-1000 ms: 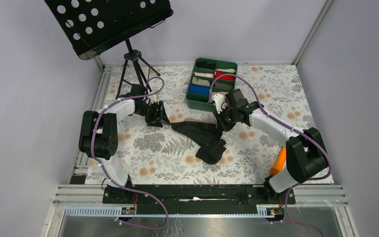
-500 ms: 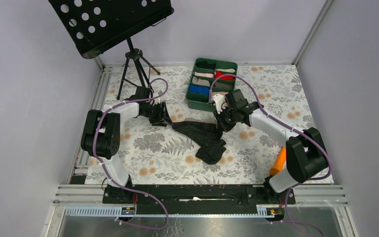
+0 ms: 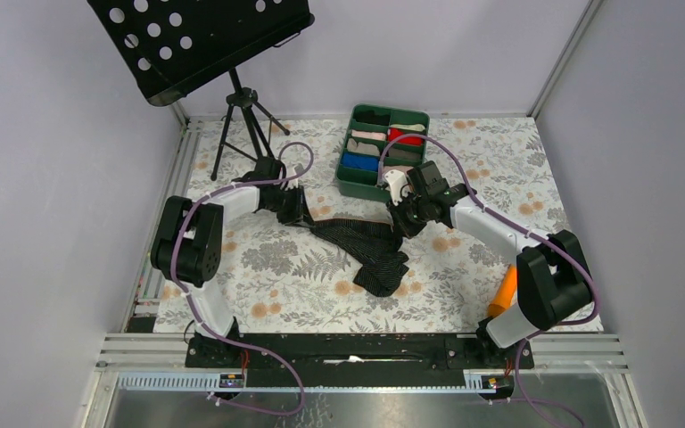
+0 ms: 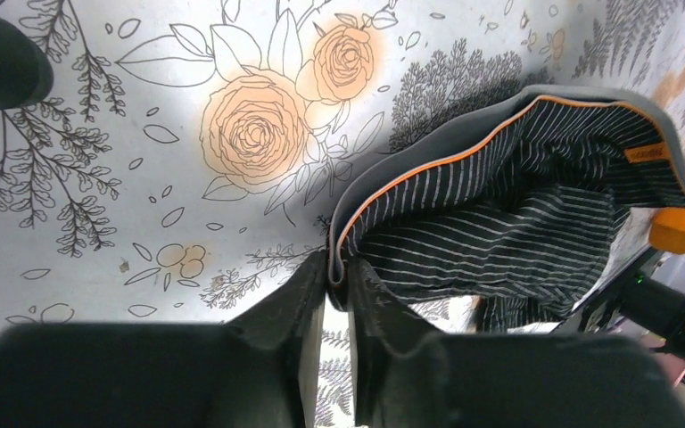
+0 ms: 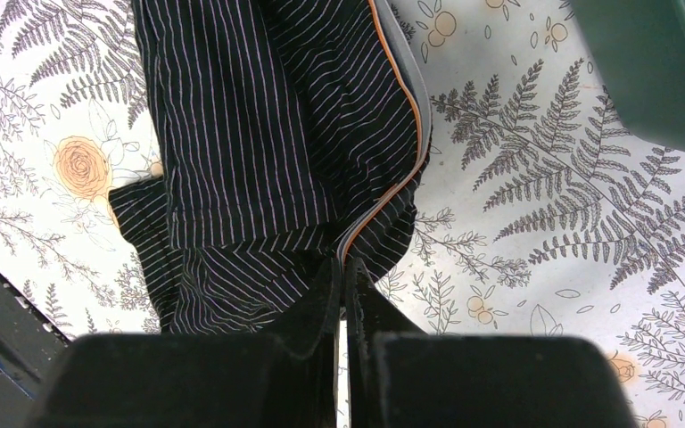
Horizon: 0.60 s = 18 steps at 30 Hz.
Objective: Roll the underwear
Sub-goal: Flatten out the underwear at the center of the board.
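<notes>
Seen from above, I cannot tell how my left gripper (image 4: 337, 275) and right gripper (image 5: 343, 270) stand. Only the wrist cameras show each clamped on the underwear (image 3: 370, 250) at its waistband edge.

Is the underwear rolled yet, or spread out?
Not rolled: the underwear is stretched out by its waistband between the left gripper and the right gripper, both shut on it.

The left arm (image 3: 198, 250) and right arm (image 3: 517, 259) pair smooth white link shells with blocky black joint housings. A purple cable (image 3: 434, 144) loops along each. The left hand (image 4: 337, 272) and right hand (image 5: 342, 267) have blunt matte-black fingers. A black rail (image 3: 348, 349) at 6 o'clock carries both bases.
</notes>
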Available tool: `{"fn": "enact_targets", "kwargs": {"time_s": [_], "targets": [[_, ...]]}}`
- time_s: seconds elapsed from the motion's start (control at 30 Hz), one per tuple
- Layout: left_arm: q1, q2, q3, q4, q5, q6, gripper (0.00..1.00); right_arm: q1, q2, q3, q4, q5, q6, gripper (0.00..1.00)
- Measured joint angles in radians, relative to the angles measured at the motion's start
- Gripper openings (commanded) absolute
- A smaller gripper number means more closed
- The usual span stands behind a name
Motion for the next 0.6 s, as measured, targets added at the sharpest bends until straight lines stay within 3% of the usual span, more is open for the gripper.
{"fn": "enact_targets", "kwargs": {"time_s": [0.13, 0.27, 0.6], "targets": [[0.0, 0.0, 0.016, -0.024, -0.008, 0.014, 0.01, -0.004, 0.0, 0.001, -0.004, 0.013, -0.006, 0.0], [0.0, -0.045, 0.043, -0.084, -0.026, 0.067, 0.0, -0.036, -0.013, 0.023, -0.045, 0.018, -0.046, 0.0], [-0.001, -0.429, 0.185, -0.208, -0.071, 0.282, 0.0, -0.129, -0.236, 0.208, -0.125, 0.029, -0.103, 0.0]]}}
